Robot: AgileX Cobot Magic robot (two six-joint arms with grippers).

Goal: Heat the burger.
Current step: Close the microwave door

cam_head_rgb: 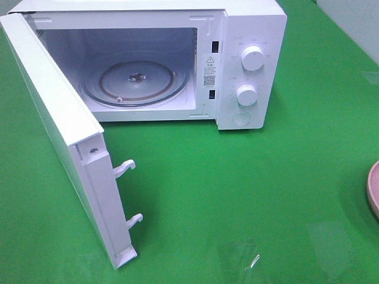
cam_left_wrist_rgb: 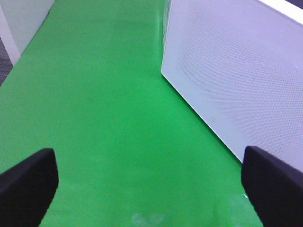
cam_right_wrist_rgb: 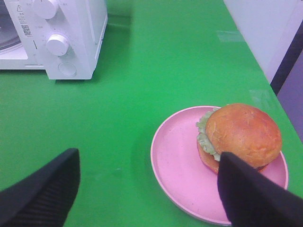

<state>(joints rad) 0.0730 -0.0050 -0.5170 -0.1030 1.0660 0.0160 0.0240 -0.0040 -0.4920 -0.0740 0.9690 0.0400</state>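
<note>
The burger sits on a pink plate on the green counter, well apart from the white microwave. Its door stands wide open, showing the glass turntable. The left hand hangs open just beside the door's outer face, and the right hand hangs open over the near rim of the plate, gripping nothing.
</note>
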